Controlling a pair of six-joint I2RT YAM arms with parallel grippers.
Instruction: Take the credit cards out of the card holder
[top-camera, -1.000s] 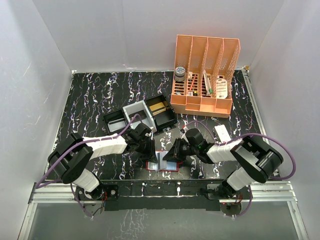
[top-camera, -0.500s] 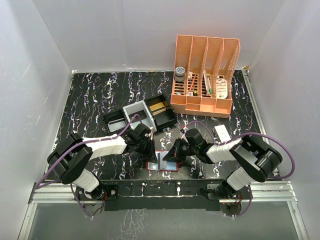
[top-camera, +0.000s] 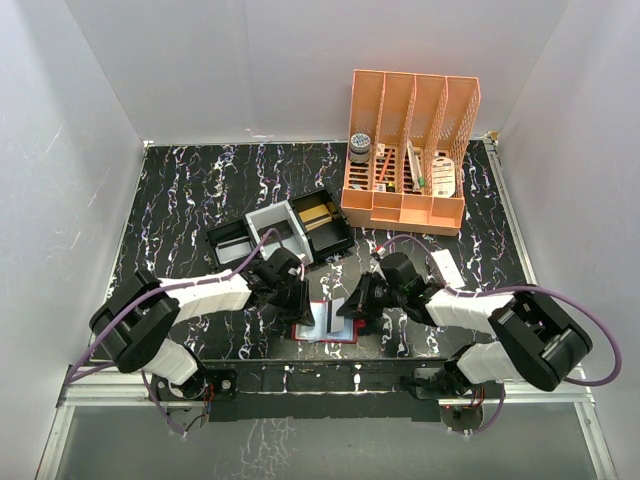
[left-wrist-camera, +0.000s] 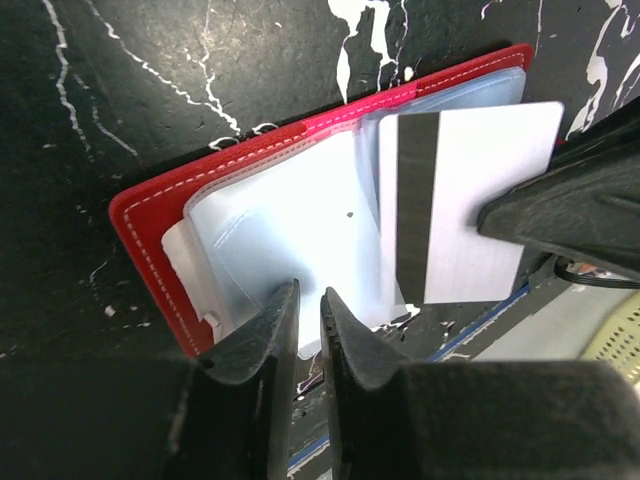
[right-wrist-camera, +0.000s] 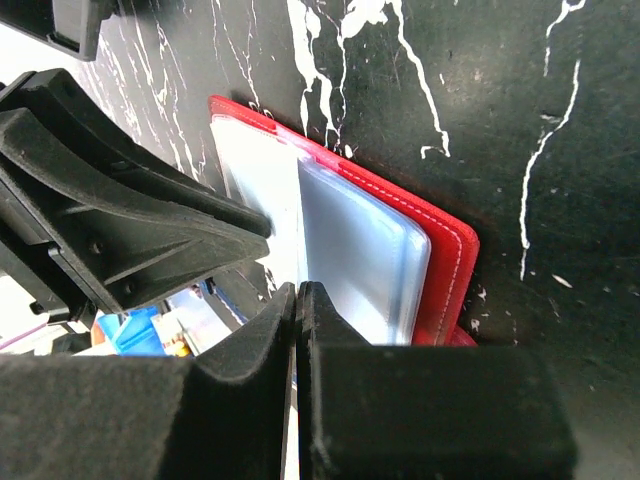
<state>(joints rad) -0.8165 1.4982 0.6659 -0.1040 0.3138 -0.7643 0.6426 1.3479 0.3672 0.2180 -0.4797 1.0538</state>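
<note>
The red card holder (top-camera: 346, 338) lies open near the table's front edge, its clear sleeves (left-wrist-camera: 290, 210) fanned out. A pale credit card (left-wrist-camera: 470, 200) with a black stripe sticks partway out of a right-hand sleeve. My right gripper (right-wrist-camera: 299, 288) is shut on that card's edge, and its fingers (left-wrist-camera: 560, 210) show on the card in the left wrist view. My left gripper (left-wrist-camera: 308, 292) is almost shut, with a thin slit between the jaws, its tips on the edge of a left-hand sleeve. From above, the left gripper (top-camera: 293, 300) and right gripper (top-camera: 355, 303) flank the card holder.
A black compartmented tray (top-camera: 285, 235) with a grey insert sits just behind the left gripper. An orange desk organiser (top-camera: 410, 150) stands at the back right. A small white box (top-camera: 445, 265) lies behind the right arm. The table's front edge runs just below the holder.
My right gripper closed on the card and drew back to the right, sliding the card partway out. The right arm's elbow swung right. The left arm has barely moved.
</note>
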